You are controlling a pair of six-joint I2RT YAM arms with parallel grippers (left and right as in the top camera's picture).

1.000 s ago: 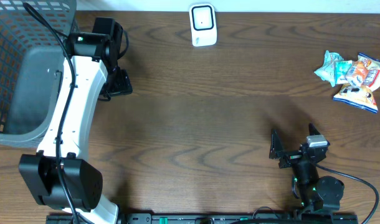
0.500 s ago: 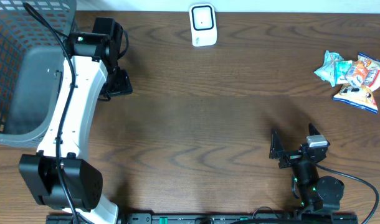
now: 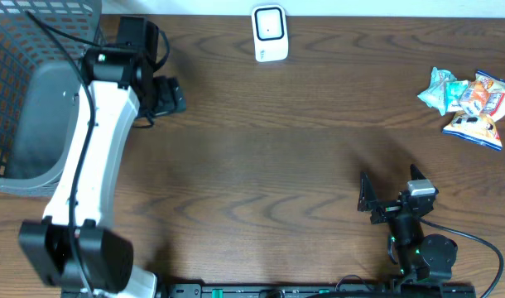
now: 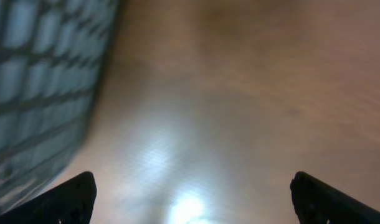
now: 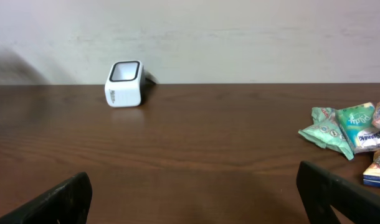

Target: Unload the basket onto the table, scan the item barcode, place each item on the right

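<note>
Two arms: the left gripper (image 3: 171, 95) sits at eleven o'clock on the table (image 3: 277, 149), and the right gripper (image 3: 391, 189) is parked at five o'clock.
What has changed: over the last second the left arm has swung its wrist a little toward twelve o'clock, away from the basket (image 3: 12, 50) at ten o'clock. Its wrist view is smeared with motion blur.
What has not changed: the right arm, the scanner and the snack packets lie exactly as they did a second ago.
Left hand: jaws spread wide with nothing between them. Its own camera shows only bare wood and the basket's mesh wall at nine o'clock.
Right hand: jaws equally wide, gripping nothing, facing twelve o'clock across the table.
Items to scan: the snack packets (image 3: 469, 101) lie in a small heap at two o'clock, touching one another, well apart from both grippers.
Scanner: the small white scanner (image 3: 270, 33) stands upright at twelve o'clock by the far edge, its window facing the arms.
Meaning for the task: no packet is in hand, so the scan of this item has probably not begun. The left arm's shift looks like a pull-away from the basket, not a reach.
Next need: probably a pick from the heap, which is nearer the right arm.
</note>
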